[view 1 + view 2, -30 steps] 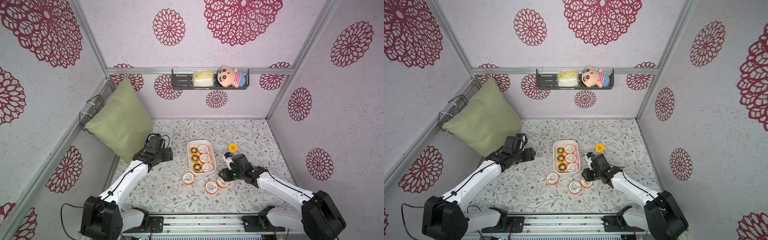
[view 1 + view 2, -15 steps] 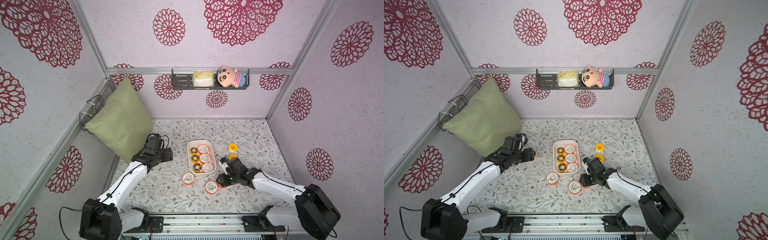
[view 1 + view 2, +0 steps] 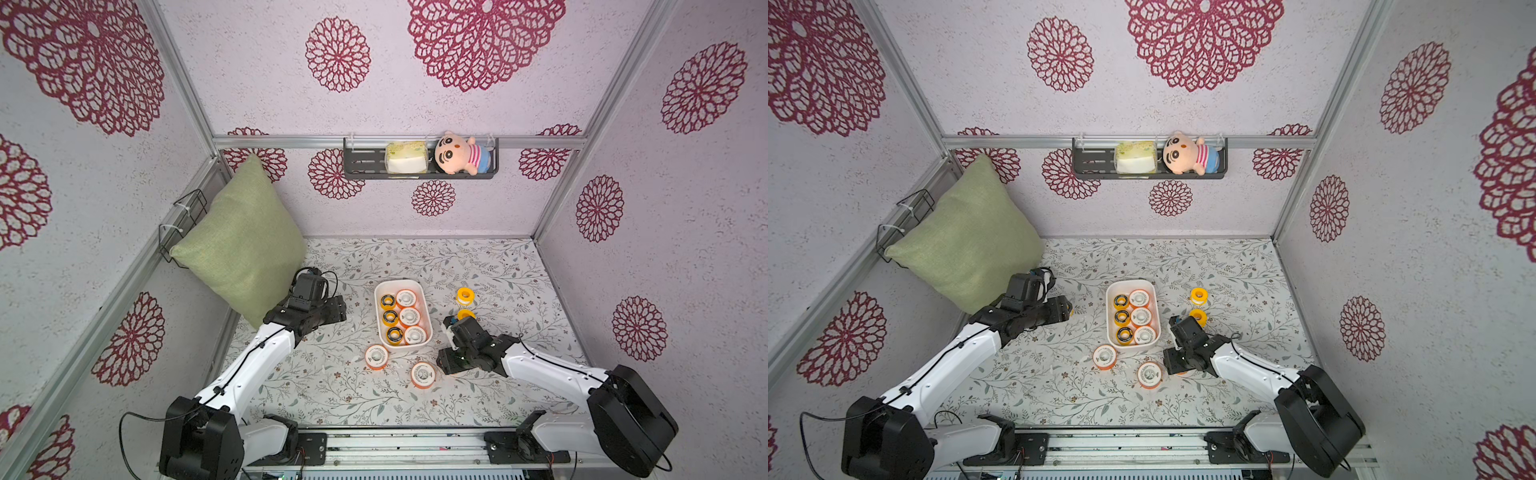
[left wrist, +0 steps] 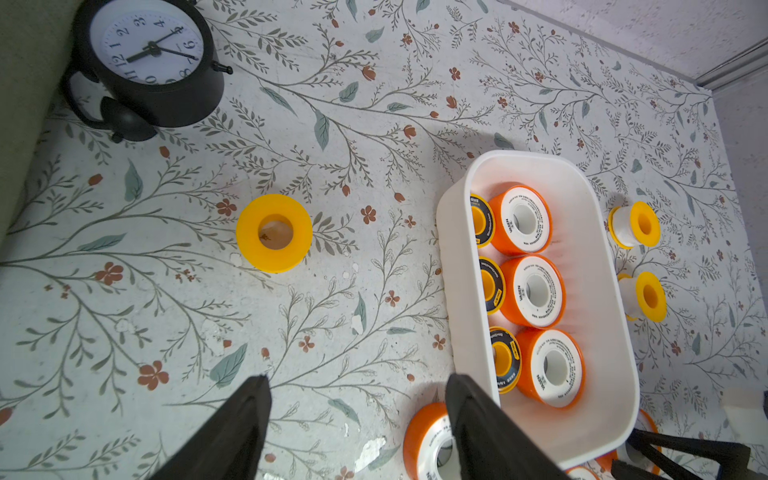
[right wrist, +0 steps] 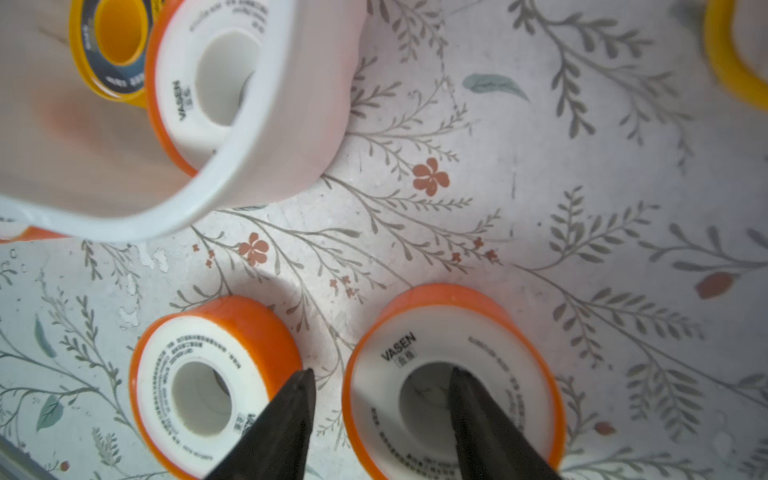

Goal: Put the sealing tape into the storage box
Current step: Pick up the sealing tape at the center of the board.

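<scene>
Storage box [image 4: 598,316] holds six sealing tape spools [image 4: 534,291], orange beside yellow; left end effector [image 4: 357,386] and right end effector [image 5: 380,374] both spread, empty

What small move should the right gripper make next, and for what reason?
Probably lower a little and close. The right gripper stands open above an orange sealing tape spool, one finger over its centre hole, the other just outside its rim, so closing should pinch that wall.

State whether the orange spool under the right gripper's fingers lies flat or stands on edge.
Flat: the orange spool rests on the table, white face and centre hole upward, in the right wrist view.
</scene>
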{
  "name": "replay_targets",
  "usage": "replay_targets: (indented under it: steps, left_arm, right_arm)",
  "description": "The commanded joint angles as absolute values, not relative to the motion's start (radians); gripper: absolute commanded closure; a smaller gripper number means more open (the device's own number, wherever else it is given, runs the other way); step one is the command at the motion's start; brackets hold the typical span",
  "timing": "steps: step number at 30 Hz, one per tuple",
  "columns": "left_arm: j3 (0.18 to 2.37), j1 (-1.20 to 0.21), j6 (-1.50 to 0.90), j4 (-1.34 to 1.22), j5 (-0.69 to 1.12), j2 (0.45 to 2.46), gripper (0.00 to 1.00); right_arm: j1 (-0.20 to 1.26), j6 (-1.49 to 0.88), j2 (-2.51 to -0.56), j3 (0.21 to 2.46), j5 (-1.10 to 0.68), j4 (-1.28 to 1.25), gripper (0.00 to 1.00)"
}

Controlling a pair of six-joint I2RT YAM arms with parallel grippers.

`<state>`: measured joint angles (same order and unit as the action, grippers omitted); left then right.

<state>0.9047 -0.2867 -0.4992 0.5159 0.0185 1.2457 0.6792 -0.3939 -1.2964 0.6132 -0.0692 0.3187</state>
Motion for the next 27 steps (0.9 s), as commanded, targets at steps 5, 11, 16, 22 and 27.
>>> replay_targets:
  steps: [5,11,16,22,27]
  left_arm:
    - [0.896,-0.278,-0.503,0.492,0.033,1.261,0.26]
    - [0.893,-0.278,-0.524,0.468,0.063,1.266,0.27]
    - [0.881,-0.278,-0.550,0.432,0.101,1.279,0.26]
    - [0.878,-0.281,-0.584,0.373,0.169,1.314,0.29]
    - [0.889,-0.315,-0.612,0.313,0.216,1.370,0.31]
  right_arm:
    - [0.686,-0.395,-1.312,0.652,-0.021,0.358,0.48]
    - [0.688,-0.384,-1.333,0.659,0.008,0.375,0.53]
    - [0.698,-0.377,-1.366,0.666,0.019,0.376,0.53]
    - [0.713,-0.389,-1.420,0.687,0.073,0.385,0.59]
    - [0.713,-0.420,-1.408,0.682,0.109,0.364,0.72]
